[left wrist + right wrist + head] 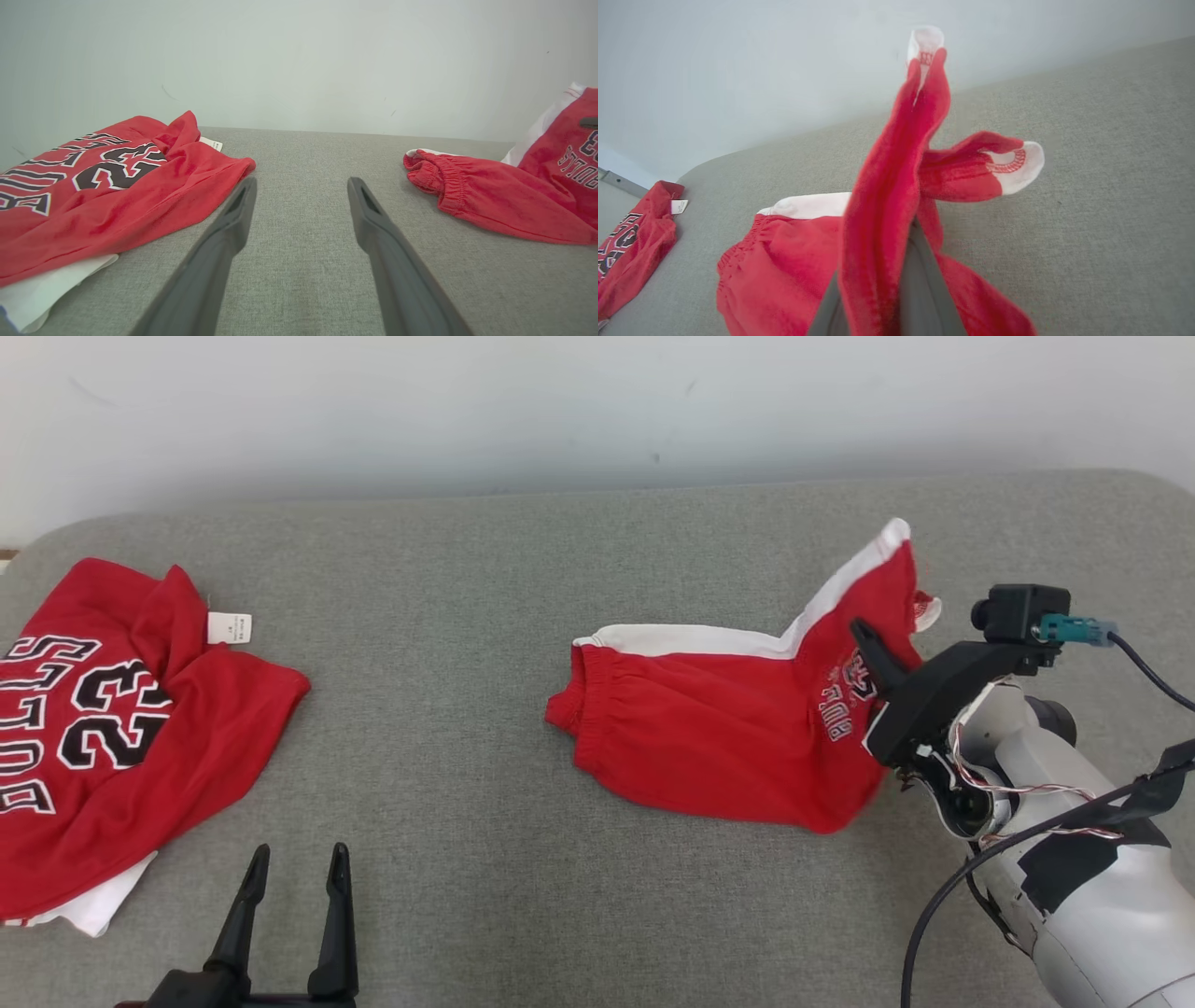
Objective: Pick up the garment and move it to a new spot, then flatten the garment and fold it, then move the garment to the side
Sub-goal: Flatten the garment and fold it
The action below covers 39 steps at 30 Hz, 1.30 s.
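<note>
The red shorts (709,737) lie right of centre in the head view, with one leg lifted and clamped in the right end effector (866,642). Being soft, light and limp, they will likely sag and drag, so the waistband or hem corners look best to hold. The left end effector (297,851), at lower left, stands apart and empty. A red jersey (112,737) lies far left on the grey worktop (448,709), well apart.

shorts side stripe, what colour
White side stripe on red shorts; clearest in the head view.
</note>
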Available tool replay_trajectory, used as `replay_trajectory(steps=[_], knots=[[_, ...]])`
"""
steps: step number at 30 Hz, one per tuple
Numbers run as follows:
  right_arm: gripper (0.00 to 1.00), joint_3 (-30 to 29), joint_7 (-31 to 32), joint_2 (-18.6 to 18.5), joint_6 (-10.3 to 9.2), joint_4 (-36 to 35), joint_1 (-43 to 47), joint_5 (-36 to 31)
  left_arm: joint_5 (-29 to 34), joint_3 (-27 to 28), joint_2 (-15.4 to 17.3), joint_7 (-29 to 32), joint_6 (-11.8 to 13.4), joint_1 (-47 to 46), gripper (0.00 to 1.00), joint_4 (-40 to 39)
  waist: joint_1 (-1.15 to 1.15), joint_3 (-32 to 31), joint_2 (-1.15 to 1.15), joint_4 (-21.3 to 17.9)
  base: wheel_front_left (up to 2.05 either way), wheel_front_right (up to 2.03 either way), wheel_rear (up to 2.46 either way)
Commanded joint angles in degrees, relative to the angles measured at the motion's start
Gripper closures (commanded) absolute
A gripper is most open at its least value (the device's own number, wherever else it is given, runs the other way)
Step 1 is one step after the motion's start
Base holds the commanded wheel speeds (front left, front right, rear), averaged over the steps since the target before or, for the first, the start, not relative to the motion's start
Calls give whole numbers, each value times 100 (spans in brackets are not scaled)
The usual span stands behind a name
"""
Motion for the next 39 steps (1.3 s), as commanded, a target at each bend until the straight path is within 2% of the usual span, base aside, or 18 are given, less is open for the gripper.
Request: replay_trajectory(steps=[1,6,15,23,32,34,35,36,39], knots=[[100,100,31,-39,-1,-140,22,139,-71,-26,-6,-20,17,65,0,-1,0,-37,0,59,0,0,0],[100,413,175,-56,-1,-518,-91,559,-109,-132,-10,-20,24,20,0,45,0,-94,0,230,0,0,0],[100,800,237,105,0,-486,-272,946,-227,-352,-17,-20,51,-65,0,136,0,-106,0,565,0,0,0],[100,1110,241,457,0,-49,-429,1024,-390,-649,-19,-20,127,-175,0,210,0,-36,0,782,0,0,0],[100,1258,42,861,0,937,-634,986,-476,-912,-18,-20,144,-335,0,323,0,37,0,970,0,0,0],[60,1311,-19,929,0,1088,-647,968,-489,-928,-18,-20,144,-352,0,351,0,36,0,1003,0,0,0],[19,1345,-44,945,0,1131,-658,957,-492,-928,-18,-20,143,-350,0,364,0,31,0,1013,0,0,0],[0,1368,-74,955,0,1165,-659,968,-494,-924,-19,-20,146,-346,0,376,0,21,0,1022,0,0,0],[0,1401,-131,960,0,1171,-635,1038,-475,-895,-18,-20,155,-303,0,393,0,-13,0,1013,0,0,0]])
